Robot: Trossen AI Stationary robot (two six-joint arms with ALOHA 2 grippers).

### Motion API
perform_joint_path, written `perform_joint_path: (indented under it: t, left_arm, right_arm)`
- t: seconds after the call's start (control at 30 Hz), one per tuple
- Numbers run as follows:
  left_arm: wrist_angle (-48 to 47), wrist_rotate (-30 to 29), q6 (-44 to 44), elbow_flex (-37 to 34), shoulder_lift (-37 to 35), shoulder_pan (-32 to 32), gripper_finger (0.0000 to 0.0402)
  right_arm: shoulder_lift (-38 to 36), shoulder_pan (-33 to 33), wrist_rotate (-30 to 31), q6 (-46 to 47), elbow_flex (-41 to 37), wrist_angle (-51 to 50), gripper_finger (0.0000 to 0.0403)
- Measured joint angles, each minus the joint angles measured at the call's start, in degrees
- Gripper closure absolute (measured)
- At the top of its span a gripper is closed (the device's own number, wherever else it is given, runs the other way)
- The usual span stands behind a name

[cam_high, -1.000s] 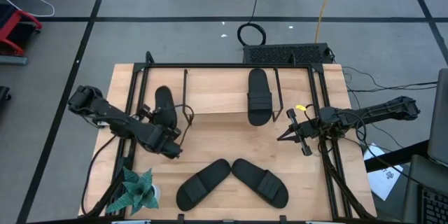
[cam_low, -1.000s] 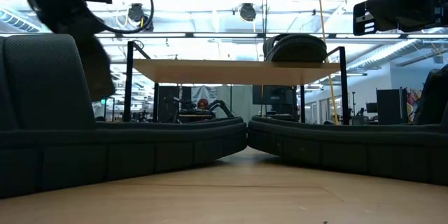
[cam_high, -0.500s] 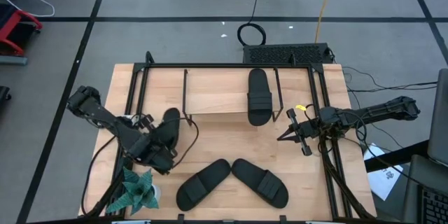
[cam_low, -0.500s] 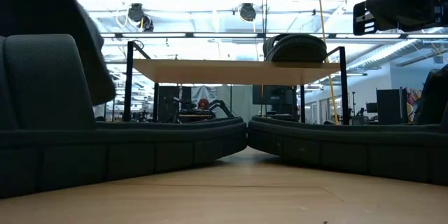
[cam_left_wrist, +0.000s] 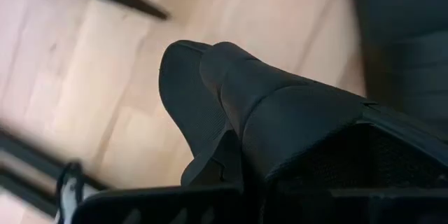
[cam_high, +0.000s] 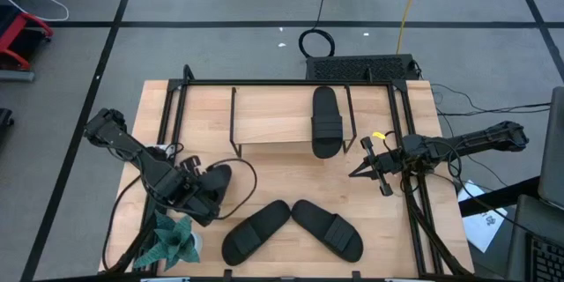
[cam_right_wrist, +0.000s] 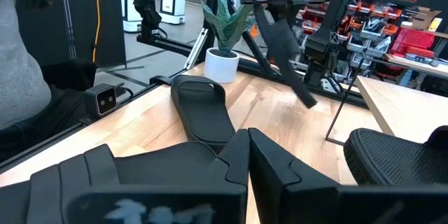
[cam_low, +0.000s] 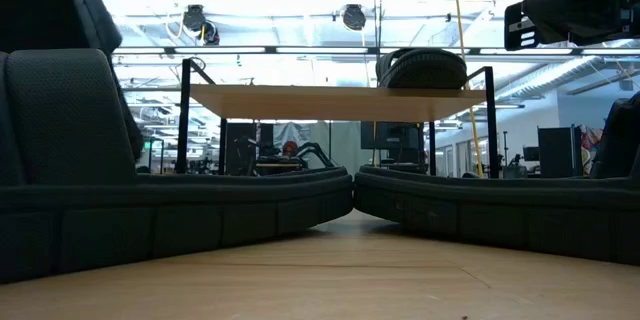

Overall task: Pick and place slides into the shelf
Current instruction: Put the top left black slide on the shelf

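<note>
On the left side of the tabletop (cam_high: 264,172), the left tool (cam_high: 204,196) is clamped on one slide (cam_high: 214,183), carrying it tilted above the wood, just beside the potted plant (cam_high: 173,241). The left wrist view shows the dark sandal pinched between the fingers (cam_left_wrist: 210,171) (strap detail too dark to make out). A second slide (cam_high: 325,121) lies on the shelf (cam_high: 273,119), at its right end. Two more slides (cam_high: 256,231) rest on the front of the tabletop, heels nearly touching in a V. The right tool (cam_high: 359,172) hangs near the right rail, fingers together, gripping nothing.
</note>
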Motion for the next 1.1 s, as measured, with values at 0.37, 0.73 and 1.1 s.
perform_joint_path:
  t: [0.37,0.73,1.1]
  left_arm:
    - [8.25,-2.62,16.76,8.98,0.00,0.31,0.0401]
    - [11.17,-19.44,32.41,15.50,-0.04,3.43,0.0401]
    - [24.65,-28.28,54.95,15.50,3.11,14.11,0.0401]
  right_arm:
    - [0.00,0.00,-0.02,0.00,0.00,0.00,0.0403]
    - [0.00,-0.01,-0.02,0.00,0.00,0.00,0.0403]
    - [0.00,-0.01,0.08,-0.46,0.00,0.00,0.0403]
